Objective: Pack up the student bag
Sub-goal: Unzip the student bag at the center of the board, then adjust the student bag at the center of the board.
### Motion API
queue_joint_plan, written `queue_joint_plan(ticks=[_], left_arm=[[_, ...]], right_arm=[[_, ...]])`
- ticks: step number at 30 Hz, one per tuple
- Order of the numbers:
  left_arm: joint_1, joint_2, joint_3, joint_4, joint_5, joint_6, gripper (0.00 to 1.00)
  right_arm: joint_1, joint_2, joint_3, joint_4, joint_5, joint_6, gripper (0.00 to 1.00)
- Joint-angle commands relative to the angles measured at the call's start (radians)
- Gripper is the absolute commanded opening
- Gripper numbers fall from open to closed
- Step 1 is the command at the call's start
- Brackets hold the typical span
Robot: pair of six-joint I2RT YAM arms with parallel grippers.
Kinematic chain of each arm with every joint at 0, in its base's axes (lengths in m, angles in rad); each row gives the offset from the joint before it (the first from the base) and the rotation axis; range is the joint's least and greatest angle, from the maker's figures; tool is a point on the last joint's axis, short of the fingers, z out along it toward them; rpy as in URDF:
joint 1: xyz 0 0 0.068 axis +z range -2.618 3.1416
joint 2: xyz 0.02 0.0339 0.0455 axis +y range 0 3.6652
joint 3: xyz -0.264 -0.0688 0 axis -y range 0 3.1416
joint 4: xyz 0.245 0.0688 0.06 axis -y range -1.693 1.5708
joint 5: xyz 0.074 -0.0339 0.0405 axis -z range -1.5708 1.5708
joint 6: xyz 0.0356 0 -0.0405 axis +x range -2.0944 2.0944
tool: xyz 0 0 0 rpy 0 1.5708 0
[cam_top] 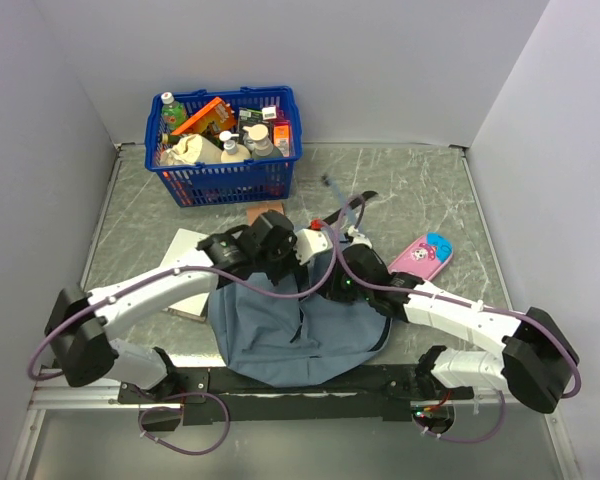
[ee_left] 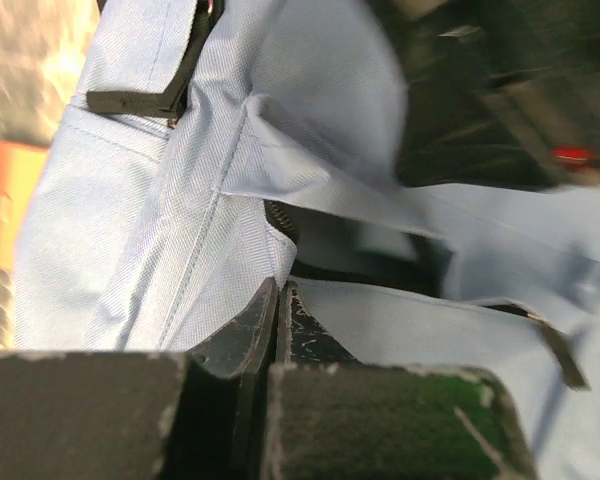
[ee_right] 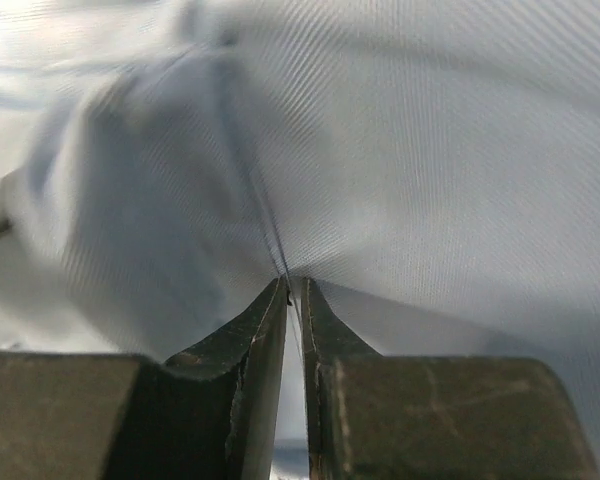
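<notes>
Left gripper (ee_left: 278,292) and right gripper (ee_right: 292,290) each clamp tight on bag (cam_top: 290,335) fabric. Only overhead shows basket (cam_top: 225,182) behind, pink case (cam_top: 427,255) right, book (cam_top: 188,250) left

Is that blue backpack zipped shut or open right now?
Partly open: in the left wrist view the student bag shows its zipper edges parted over a dark gap. How far, I cannot tell.

High downward view from the near edge, two wrist views close on the student bag (cam_top: 285,340), common to all.
</notes>
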Motion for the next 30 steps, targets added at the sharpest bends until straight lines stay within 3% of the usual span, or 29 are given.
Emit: queue_joint_plan(ticks=[1, 8, 11, 16, 20, 21, 25, 27, 30], left_arm=[[0.000, -0.108, 0.109, -0.080, 0.124, 0.074, 0.01], [0.034, -0.076, 0.368, -0.224, 0.153, 0.138, 0.01], [0.066, -0.073, 0.402, -0.285, 0.133, 0.203, 0.01], [0.175, -0.117, 0.299, -0.272, 0.118, 0.292, 0.01], [0.223, -0.148, 0.110, -0.190, 0.122, 0.327, 0.02], [0.224, -0.142, 0.089, -0.187, 0.128, 0.330, 0.04], [0.243, -0.142, 0.022, -0.123, 0.135, 0.269, 0.32], [0.249, -0.150, 0.011, -0.085, 0.136, 0.199, 0.33], [0.250, -0.188, -0.021, 0.010, 0.089, 0.045, 0.34]], right_arm=[[-0.005, -0.037, 0.020, -0.014, 0.001, -0.005, 0.19], [0.040, -0.037, 0.052, 0.035, -0.055, 0.014, 0.19], [0.113, 0.012, 0.098, 0.072, -0.076, 0.034, 0.18], [0.216, 0.116, 0.169, 0.110, -0.074, 0.074, 0.18], [0.248, 0.165, 0.206, 0.152, -0.092, 0.095, 0.18], [0.251, 0.171, 0.206, 0.156, -0.095, 0.098, 0.18], [0.255, 0.164, 0.207, 0.135, -0.073, 0.103, 0.18], [0.251, 0.132, 0.192, 0.102, -0.042, 0.106, 0.18], [0.232, 0.066, 0.160, 0.071, 0.013, 0.107, 0.32]])
